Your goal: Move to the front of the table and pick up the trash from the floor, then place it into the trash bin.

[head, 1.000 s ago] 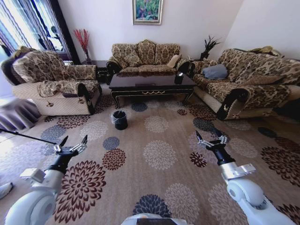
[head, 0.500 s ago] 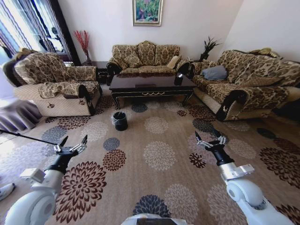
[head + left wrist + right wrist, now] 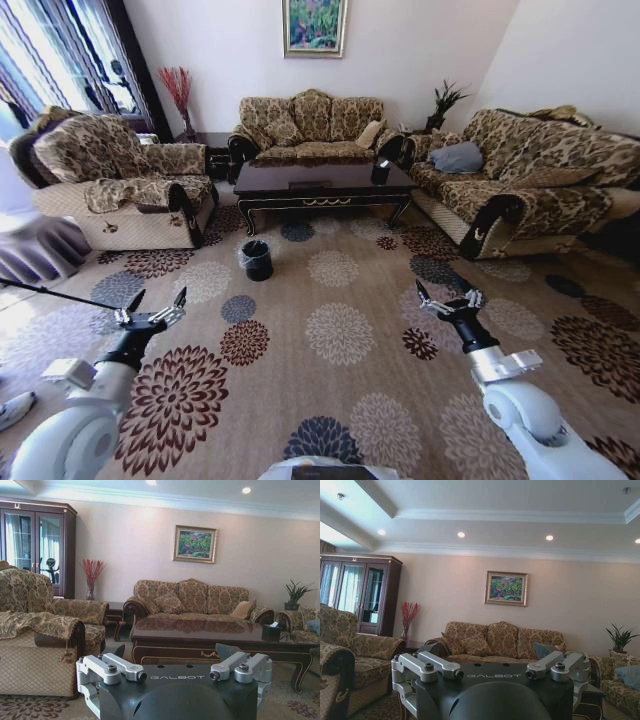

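The table (image 3: 325,185), long, low and of glossy dark wood, stands across the room in front of the middle sofa; the left wrist view shows the table (image 3: 210,637) too. On the carpet before its left end sits the trash bin (image 3: 257,259), small, round and black with a bag liner. The trash is out of view on the patterned carpet. My left gripper (image 3: 158,297) is held open above the carpet at the near left, my right gripper (image 3: 446,295) open at the near right, both far short of the bin. Each is empty, as with the left gripper (image 3: 172,652) and right gripper (image 3: 485,650) in their wrist views.
An armchair (image 3: 120,180) stands at the left, a sofa (image 3: 310,120) behind the table and a long sofa (image 3: 520,185) along the right. A black tissue box (image 3: 381,168) sits on the table's right end. Flowered carpet (image 3: 340,330) stretches from me to the table.
The whole room sits slightly lower in the head view, so the camera has moved a little. Both arms keep the same pose with open fingers.
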Tool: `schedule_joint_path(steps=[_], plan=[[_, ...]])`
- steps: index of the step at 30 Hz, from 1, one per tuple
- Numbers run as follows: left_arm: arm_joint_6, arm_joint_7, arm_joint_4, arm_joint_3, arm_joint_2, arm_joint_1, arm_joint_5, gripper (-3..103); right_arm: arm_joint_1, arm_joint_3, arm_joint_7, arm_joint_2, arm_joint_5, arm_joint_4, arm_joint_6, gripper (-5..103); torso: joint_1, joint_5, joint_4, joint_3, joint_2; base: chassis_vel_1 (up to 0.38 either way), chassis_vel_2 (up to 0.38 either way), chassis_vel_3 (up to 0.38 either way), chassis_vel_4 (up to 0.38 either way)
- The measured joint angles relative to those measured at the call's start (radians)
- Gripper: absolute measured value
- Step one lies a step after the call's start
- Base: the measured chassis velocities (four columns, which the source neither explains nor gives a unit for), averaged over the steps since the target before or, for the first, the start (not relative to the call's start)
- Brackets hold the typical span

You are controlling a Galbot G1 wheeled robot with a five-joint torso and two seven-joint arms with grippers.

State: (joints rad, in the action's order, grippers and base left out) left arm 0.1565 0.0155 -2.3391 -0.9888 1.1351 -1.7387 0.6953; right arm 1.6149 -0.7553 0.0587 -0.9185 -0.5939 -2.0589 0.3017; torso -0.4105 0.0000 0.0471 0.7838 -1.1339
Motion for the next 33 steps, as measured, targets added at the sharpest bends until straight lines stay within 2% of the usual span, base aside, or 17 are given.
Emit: schedule_joint_path(steps=[6, 14, 24, 33], plan=[[-0.002, 0.001, 0.003, 0.005, 0.000, 0.002, -0.002, 100, -0.003, 0.002, 0.000, 0.000, 0.000, 0.002, 0.000, 100, -0.011, 0.0000, 0.0000, 0.014, -0.025, 0.000, 0.000, 0.000, 0.000], [-0.001, 0.048, 0.002, 0.021, -0.002, 0.012, -0.002, 100, -0.008, 0.005, 0.000, 0.000, -0.001, 0.008, 0.000, 100, -0.031, 0.0000, 0.0000, 0.038, -0.069, 0.000, 0.000, 0.000, 0.000], [-0.001, 0.054, 0.011, 0.025, -0.006, 0.022, -0.008, 100, -0.014, 0.014, -0.004, -0.001, -0.001, 0.014, -0.001, 100, -0.034, -0.0001, 0.0000, 0.040, -0.074, 0.000, 0.000, 0.000, 0.000], [0.001, 0.056, 0.018, 0.023, -0.008, 0.022, -0.012, 100, -0.015, 0.009, -0.063, 0.001, -0.035, -0.021, -0.017, 100, -0.031, -0.0002, 0.0001, 0.037, -0.069, 0.000, 0.000, 0.000, 0.000]])
